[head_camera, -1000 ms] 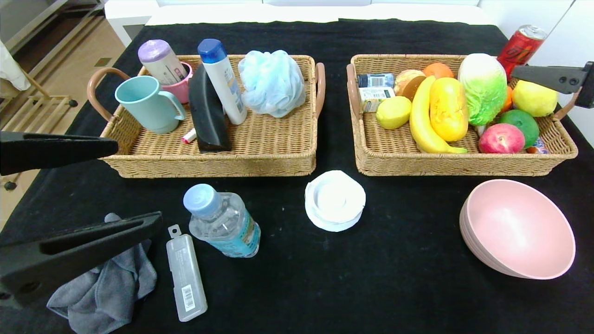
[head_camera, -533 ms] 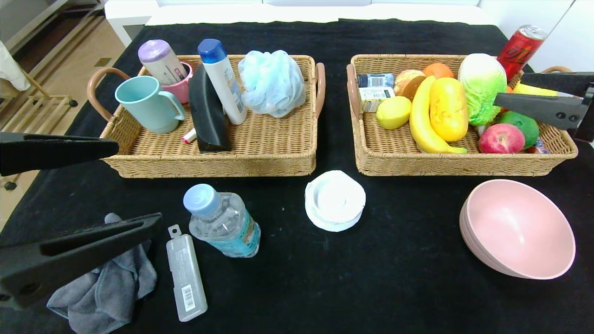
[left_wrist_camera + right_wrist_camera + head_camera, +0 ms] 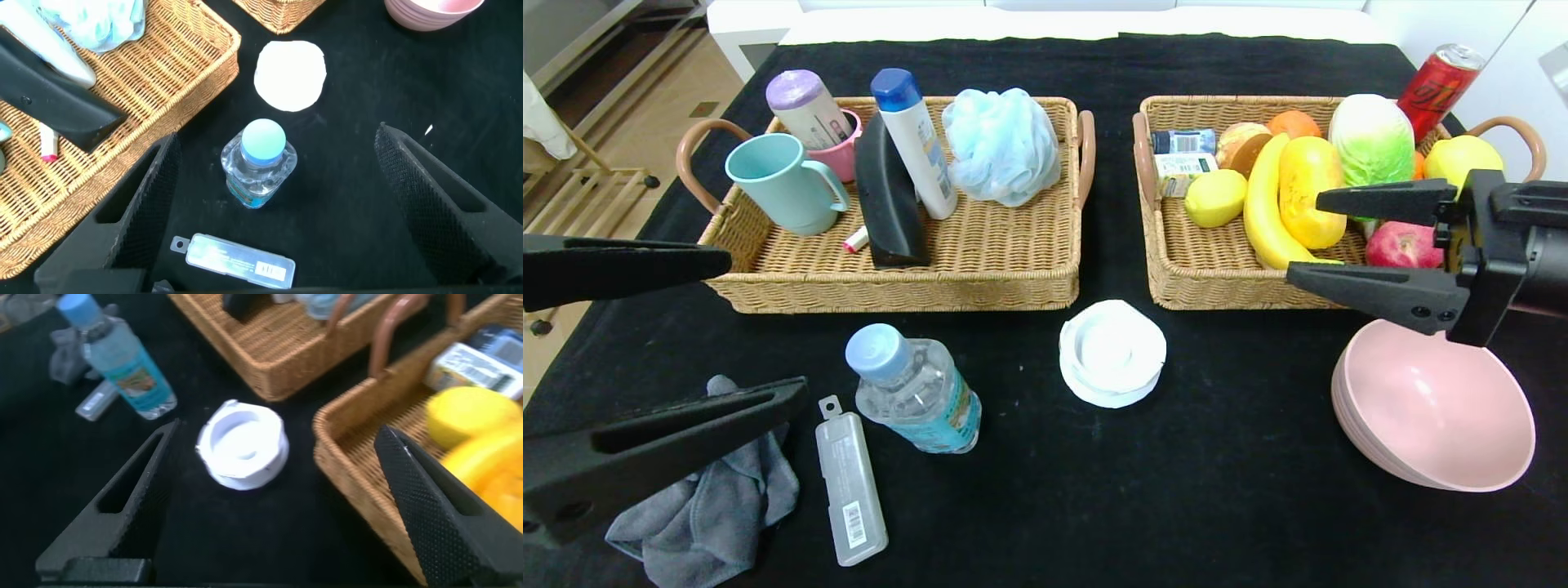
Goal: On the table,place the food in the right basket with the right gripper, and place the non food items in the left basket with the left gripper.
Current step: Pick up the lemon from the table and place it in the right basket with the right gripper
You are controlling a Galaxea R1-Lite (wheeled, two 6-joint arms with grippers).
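Note:
On the black table [image 3: 1217,506], a clear water bottle [image 3: 915,392] with a pale blue cap stands left of centre. It shows below my left gripper [image 3: 276,139] and far off in the right wrist view [image 3: 122,359]. The left gripper [image 3: 768,322] hangs open at the table's left side, empty. A lemon [image 3: 1215,198] and an elongated yellow-orange fruit [image 3: 1311,192] lie in the right basket [image 3: 1225,296]. My right gripper [image 3: 1304,238] hovers open and empty over that basket's front rim. The left basket [image 3: 890,292] holds toiletries.
A white round lid [image 3: 1112,351] lies between the baskets' front edges. Stacked pink bowls [image 3: 1437,404] sit under the right arm. A grey cloth [image 3: 711,498] and a clear plastic case [image 3: 849,486] lie front left. A red can [image 3: 1437,82] stands in the back right corner of the right basket.
The right gripper has swung from over the right basket's far right end forward and leftward to its front rim. The left arm has not moved.

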